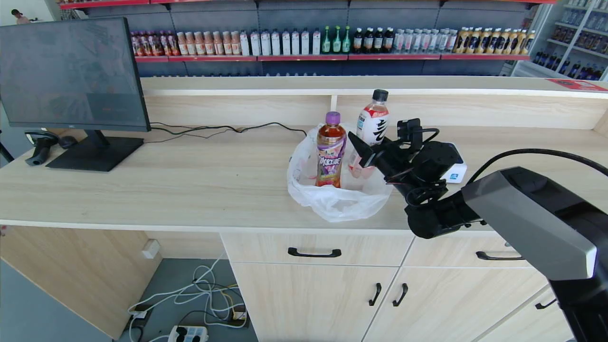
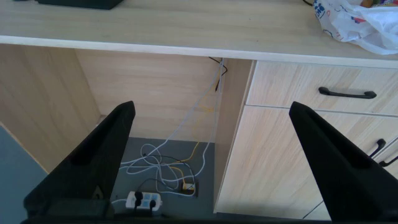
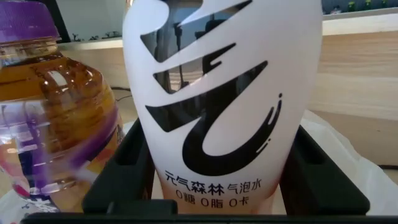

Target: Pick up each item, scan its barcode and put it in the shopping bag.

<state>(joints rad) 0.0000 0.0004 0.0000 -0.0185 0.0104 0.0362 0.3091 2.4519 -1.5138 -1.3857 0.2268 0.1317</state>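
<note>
- The white-labelled drink bottle (image 1: 375, 124) with the black cap stands upright in the right gripper (image 1: 366, 151). Its long axis is near vertical. The jaws are closed on its lower body, one finger on each side of the label.
- Straight below the gripper lies the white plastic shopping bag (image 1: 332, 202), its mouth open upward. We judge the bottle's base to be inside the rim, since it shows through the thin plastic. We cannot tell whether it touches the bag's floor.
- Just beside the held bottle, on the gripper's left side, a purple-capped tea bottle (image 1: 331, 149) stands upright in the same bag. We cannot tell whether the two bottles touch.
- As we judge it, the next move is a short lowering and a release. It turns on the narrow room between the two bottles, because a sideways nudge could tip the tea bottle.
- The right arm comes in from the robot's right, over the front edge of the counter (image 2: 155, 31), with the fingers pointing forward and to the left.
- The left gripper (image 2: 211, 112) hangs well apart, above counter level in front of the cabinet. Its jaws are spread wide and hold nothing, so the right arm is clearly the nearer one.
- Far to the right gripper's left, a handheld barcode scanner (image 1: 40, 151) rests beside the monitor (image 1: 71, 71). A small white box (image 1: 457, 172) sits just behind the right wrist.
</note>
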